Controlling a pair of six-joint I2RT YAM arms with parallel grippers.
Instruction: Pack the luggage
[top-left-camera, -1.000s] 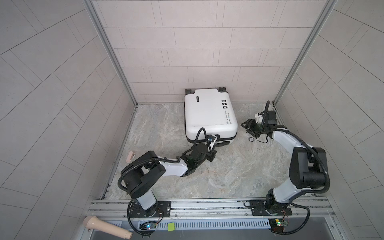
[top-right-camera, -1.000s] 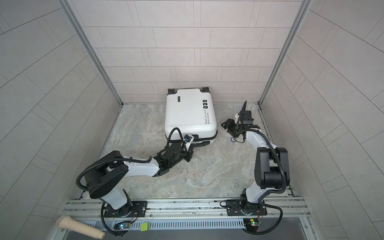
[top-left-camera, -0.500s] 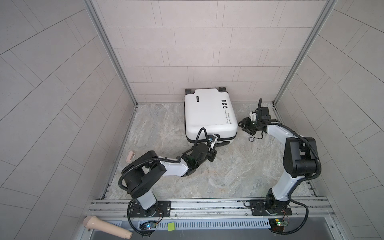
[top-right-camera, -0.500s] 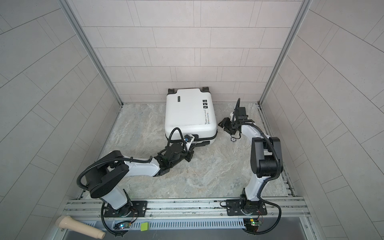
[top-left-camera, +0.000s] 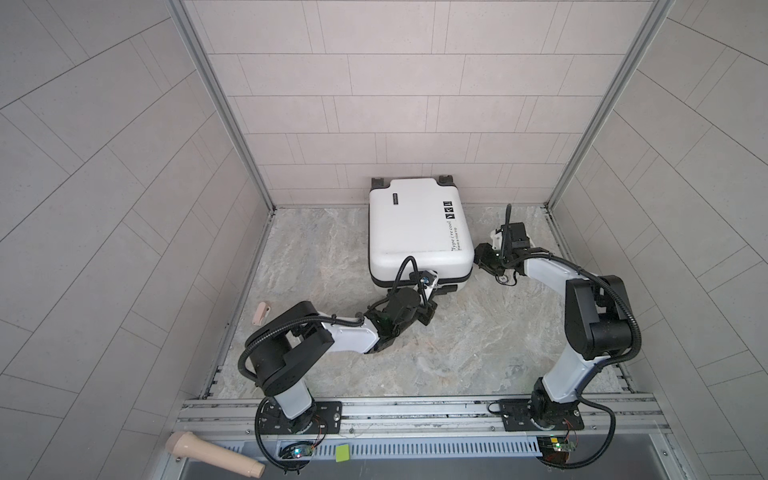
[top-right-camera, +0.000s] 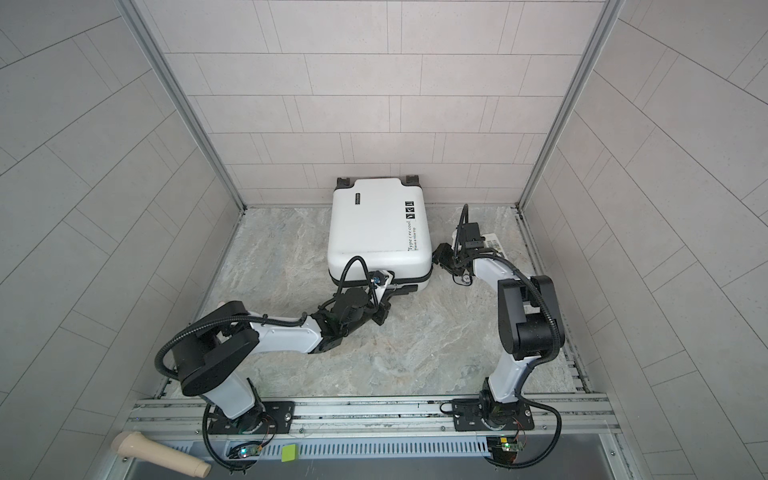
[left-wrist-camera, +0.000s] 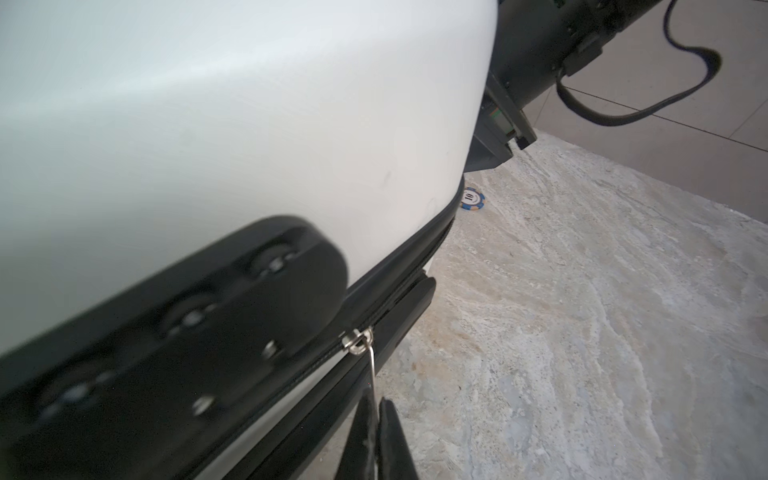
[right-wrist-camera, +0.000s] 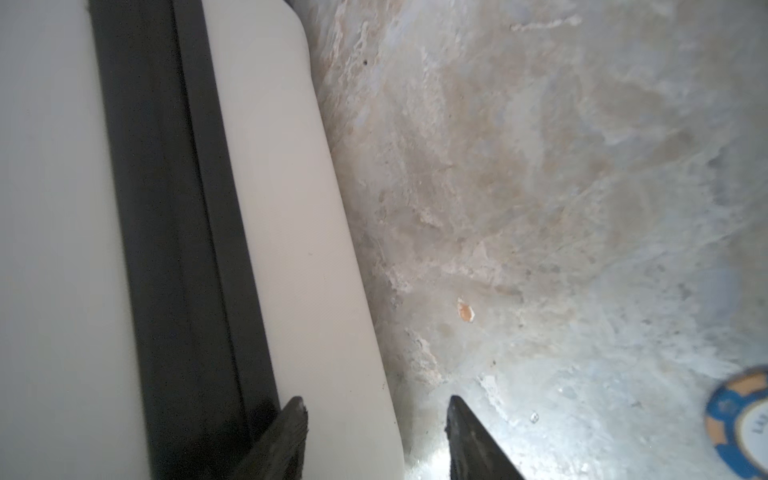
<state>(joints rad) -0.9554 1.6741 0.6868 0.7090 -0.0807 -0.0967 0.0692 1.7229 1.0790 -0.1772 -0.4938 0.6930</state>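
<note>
Luggage (top-left-camera: 419, 232): rigid, slick shell, judged light | zipper pull (left-wrist-camera: 371, 365), 6 o'clock, pinched by left gripper (left-wrist-camera: 377, 415) | right gripper (right-wrist-camera: 376, 401), 4 o'clock, fingers spread

- Biggest open patch is the marble floor (top-left-camera: 316, 257) left of the luggage (top-left-camera: 415, 232). It's free but for a small beige object near the floor's left edge.
- No way in behind: the luggage sits wheels-first right up at the back wall (top-left-camera: 415, 158), and I can't see any gap.
- Near edge is crowded. The left arm (top-left-camera: 349, 336) lies low across the floor there, and the left gripper (left-wrist-camera: 376, 405) is pinched onto the zipper pull (left-wrist-camera: 358, 340).
- Right side is tight: the right gripper (right-wrist-camera: 376, 401), jaws apart, hangs at the luggage's near right corner, with a poker chip (right-wrist-camera: 744, 419) on the floor just beside it.
- Floor between the two arms, toward the front rail (top-left-camera: 415, 409), is bare.
</note>
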